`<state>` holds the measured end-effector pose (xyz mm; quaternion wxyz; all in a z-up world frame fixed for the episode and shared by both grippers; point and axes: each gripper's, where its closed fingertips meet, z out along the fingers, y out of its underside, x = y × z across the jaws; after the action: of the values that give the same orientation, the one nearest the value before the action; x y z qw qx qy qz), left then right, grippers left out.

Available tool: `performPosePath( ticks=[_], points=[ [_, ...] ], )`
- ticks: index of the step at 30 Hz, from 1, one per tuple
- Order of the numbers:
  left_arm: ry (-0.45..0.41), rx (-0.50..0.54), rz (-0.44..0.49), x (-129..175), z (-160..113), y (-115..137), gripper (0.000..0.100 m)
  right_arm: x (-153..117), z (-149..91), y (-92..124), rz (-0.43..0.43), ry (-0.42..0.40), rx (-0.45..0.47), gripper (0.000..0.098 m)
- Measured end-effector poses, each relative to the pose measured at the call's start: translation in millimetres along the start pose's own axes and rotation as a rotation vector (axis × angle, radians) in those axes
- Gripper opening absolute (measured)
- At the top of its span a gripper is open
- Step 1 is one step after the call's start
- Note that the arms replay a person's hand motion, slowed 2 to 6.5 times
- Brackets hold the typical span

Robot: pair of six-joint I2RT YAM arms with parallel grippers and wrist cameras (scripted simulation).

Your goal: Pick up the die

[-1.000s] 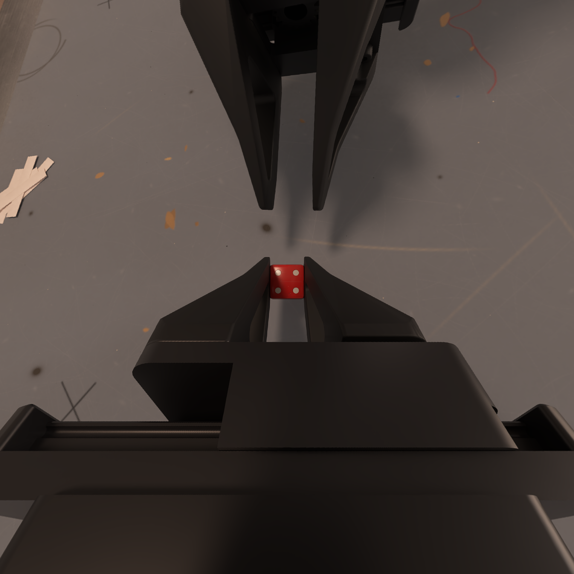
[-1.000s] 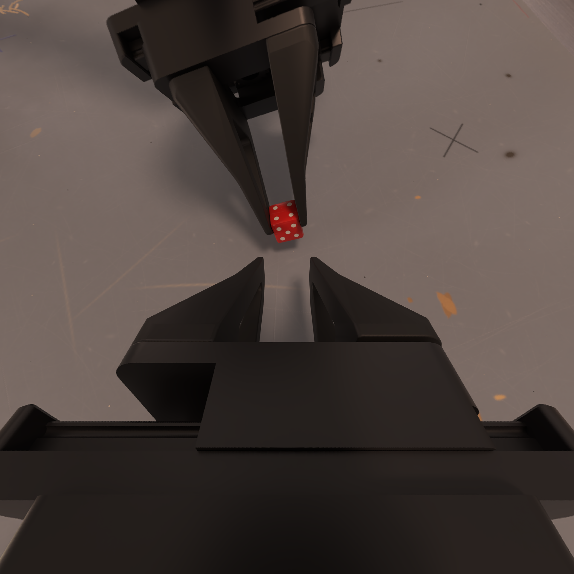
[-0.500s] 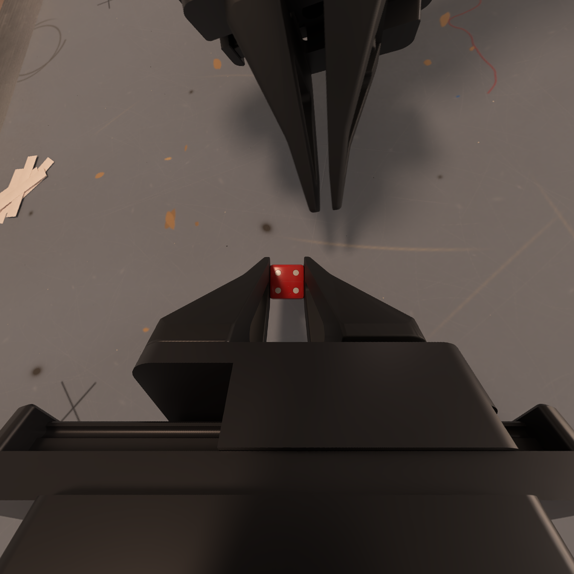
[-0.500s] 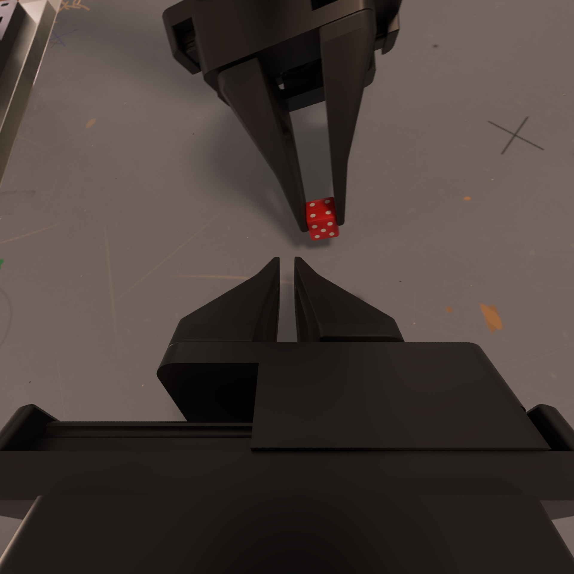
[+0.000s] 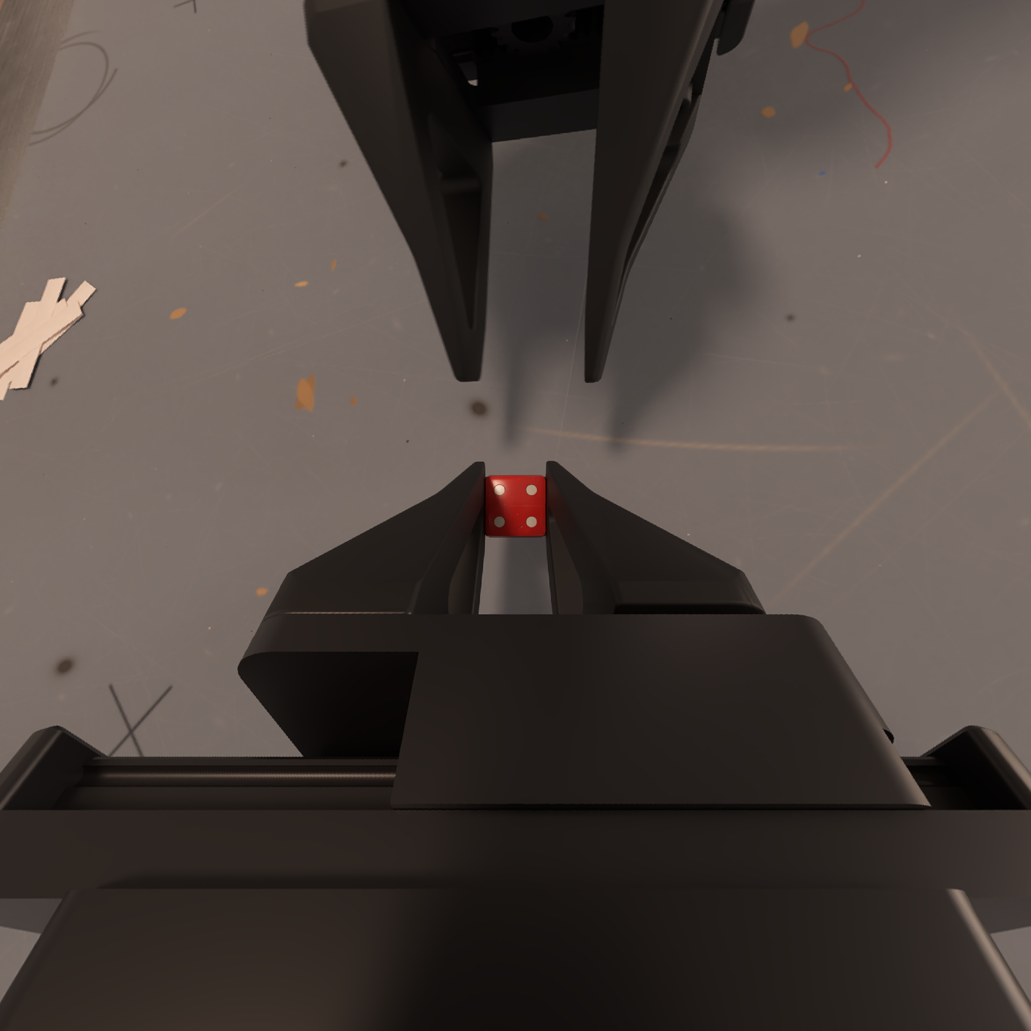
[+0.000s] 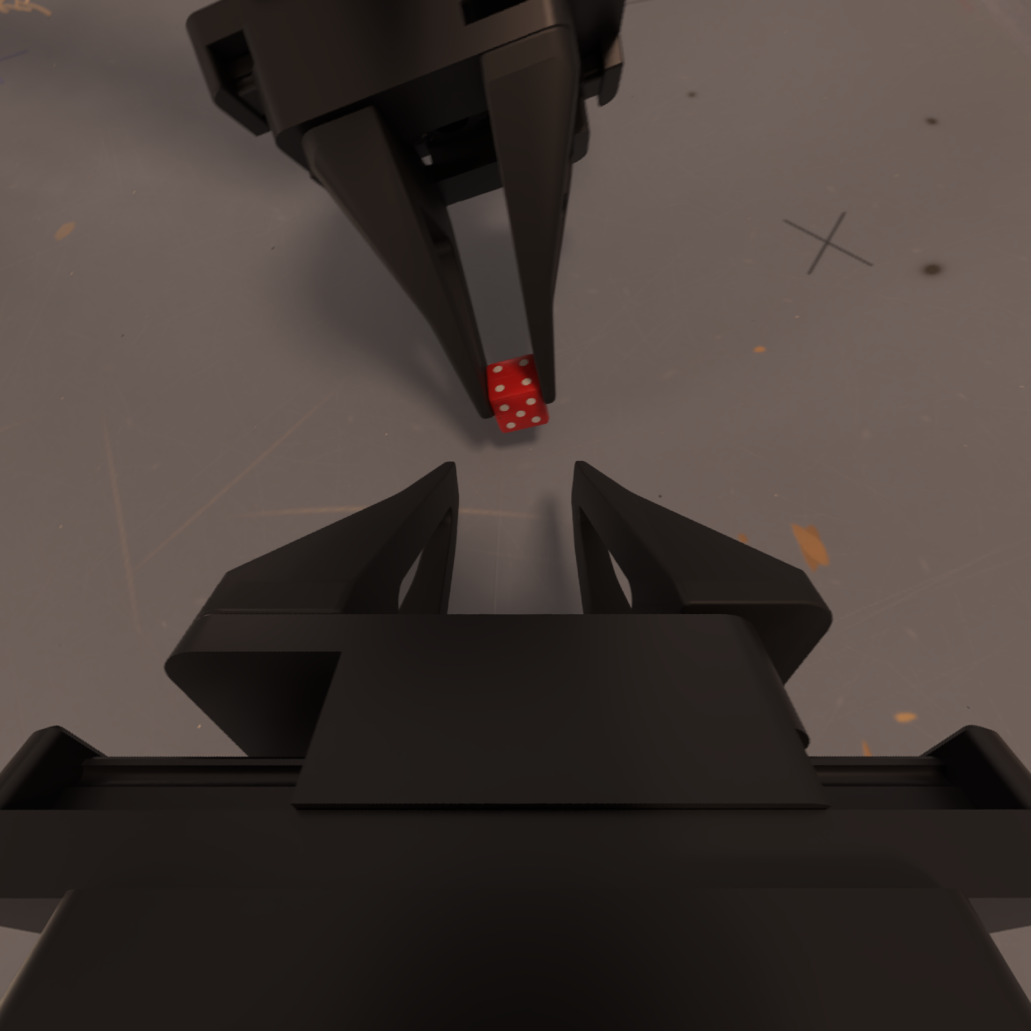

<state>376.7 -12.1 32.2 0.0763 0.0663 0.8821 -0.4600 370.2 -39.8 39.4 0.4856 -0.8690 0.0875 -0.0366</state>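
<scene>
Fingers first: in the left wrist view the black left gripper [image 5: 515, 474] reaches forward over the surface, its two tapered fingers [image 5: 446, 524] pinched in on the small red cube die with white pips [image 5: 515, 505], and the die fills the whole gap between the tips. A four-pip face looks back at the camera. The die sits right at the fingertips, off the scuffed grey tabletop [image 5: 223, 502], with a soft shadow beneath on the surface. Just beyond, tip to tip, comes the black right gripper [image 5: 529, 380], pointing back the other way with its jaws parted and nothing in between, wider than the die. Its twin shadows fall on the table between the two grippers. Off to the left lies a pale cross of tape strips [image 5: 42, 335]; far right, a thin red squiggle mark [image 5: 870, 111].

From the right wrist view, the near gripper's fingers [image 6: 413, 535] stand apart, bare table showing through the gap. Ahead, the left gripper angles down steeply, the die clamped at its tips, showing two pip faces. A pencilled cross mark [image 6: 828, 242] sits out right.
</scene>
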Motion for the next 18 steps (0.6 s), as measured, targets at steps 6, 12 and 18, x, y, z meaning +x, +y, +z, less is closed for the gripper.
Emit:
performPosePath(
  ticks=[6, 12, 18],
  points=[
    [0.000, 0.000, 0.000, 0.0, 0.0, 0.0, 0.018, -15.4, 0.1, 3.6, -0.022, -0.095, -0.038, 0.0192],
    [0.001, -0.001, -0.001, 0.2, 0.0, 0.2, 0.018, -9.4, 0.2, 0.2, -0.024, -0.048, -0.002, 0.0171],
    [0.001, -0.001, -0.002, 0.0, 0.0, 0.3, 0.018, 2.7, 0.0, -0.7, -0.033, 0.029, 0.006, 0.0205]
  ],
)
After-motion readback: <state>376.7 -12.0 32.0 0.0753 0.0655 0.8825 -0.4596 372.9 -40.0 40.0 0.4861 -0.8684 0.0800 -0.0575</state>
